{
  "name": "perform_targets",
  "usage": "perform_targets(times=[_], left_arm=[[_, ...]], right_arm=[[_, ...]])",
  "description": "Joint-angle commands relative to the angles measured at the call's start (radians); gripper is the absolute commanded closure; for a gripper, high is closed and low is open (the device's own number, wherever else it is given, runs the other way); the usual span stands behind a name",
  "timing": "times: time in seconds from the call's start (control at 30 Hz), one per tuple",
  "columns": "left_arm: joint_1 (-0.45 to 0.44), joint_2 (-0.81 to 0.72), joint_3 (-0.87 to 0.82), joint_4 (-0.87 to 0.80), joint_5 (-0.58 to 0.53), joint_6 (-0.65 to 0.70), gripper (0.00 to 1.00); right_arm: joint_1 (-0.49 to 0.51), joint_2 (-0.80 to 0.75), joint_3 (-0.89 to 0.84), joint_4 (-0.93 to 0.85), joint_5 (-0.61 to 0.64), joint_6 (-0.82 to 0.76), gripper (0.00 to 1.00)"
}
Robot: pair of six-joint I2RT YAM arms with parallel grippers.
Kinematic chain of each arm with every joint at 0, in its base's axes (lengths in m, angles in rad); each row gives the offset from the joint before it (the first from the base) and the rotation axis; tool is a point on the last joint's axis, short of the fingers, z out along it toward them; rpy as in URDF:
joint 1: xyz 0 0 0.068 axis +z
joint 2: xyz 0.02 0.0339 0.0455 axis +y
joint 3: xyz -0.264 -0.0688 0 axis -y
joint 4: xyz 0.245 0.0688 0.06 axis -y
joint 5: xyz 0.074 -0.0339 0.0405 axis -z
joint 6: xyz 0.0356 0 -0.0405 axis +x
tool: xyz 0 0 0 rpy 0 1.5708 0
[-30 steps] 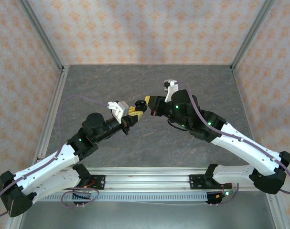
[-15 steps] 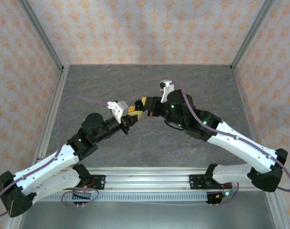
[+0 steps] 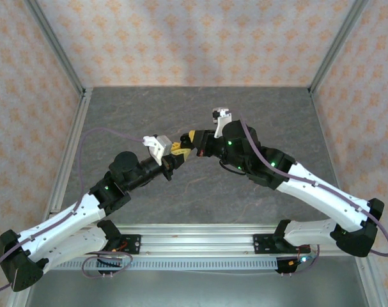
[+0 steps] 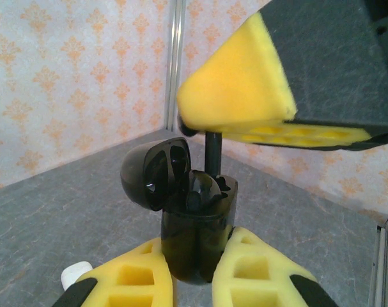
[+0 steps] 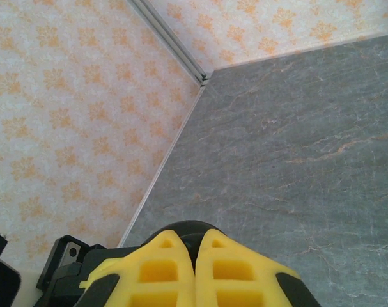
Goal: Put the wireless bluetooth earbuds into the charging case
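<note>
the left gripper (image 4: pixel 197 249) comes in from 6 o'clock of its wrist view, its yellow foam-padded fingers (image 4: pixel 139 278) clamped on the lower body of a glossy black plastic charging case (image 4: pixel 195 238), which stands upright between them. the case's rounded black lid (image 4: pixel 152 171) is swung open and leans toward 10 o'clock. from 1 o'clock the right gripper (image 5: pixel 195 252) hangs over the case with its yellow pads pressed together, pinching a small black earbud with a short stem (image 4: pixel 213 148). the stem points straight down into the case's open top. i cannot tell whether the earbud is seated. a dark rounded shape sits in the case mouth just beside the stem, too dim to name.

a small white rounded object (image 4: pixel 75 275) lies on the grey stone-patterned table (image 3: pixel 200 105) at 8 o'clock of the case, partly hidden behind the left finger.

from above, both grippers meet a little toward 11 o'clock of the table's middle, the left arm reaching toward 2 o'clock, the right toward 10 o'clock.
</note>
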Motion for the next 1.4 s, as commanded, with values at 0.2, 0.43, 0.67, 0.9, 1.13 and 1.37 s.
perform_targets(times=[0.2,0.43,0.67,0.9,1.13,1.37], left_arm=[[0.002,-0.012,0.012,0.030,-0.033,-0.008,1.00],[0.002,-0.009,0.016,0.031,-0.035,-0.006,1.00],[0.002,0.005,0.022,0.035,-0.029,-0.008,1.00],[0.002,0.005,0.020,0.033,-0.025,-0.013,1.00],[0.002,0.001,0.011,0.032,-0.026,-0.015,1.00],[0.002,0.000,0.011,0.029,-0.027,-0.017,1.00]], right_arm=[[0.023,0.022,0.004,-0.023,0.027,-0.054,0.93],[0.022,0.022,-0.003,-0.025,0.022,-0.054,0.92],[0.023,0.018,0.017,-0.037,0.007,-0.048,0.81],[0.022,0.017,0.032,-0.042,0.001,-0.045,0.75],[0.023,0.018,0.050,-0.048,-0.007,-0.034,0.71],[0.023,0.018,0.091,-0.076,-0.002,-0.028,0.66]])
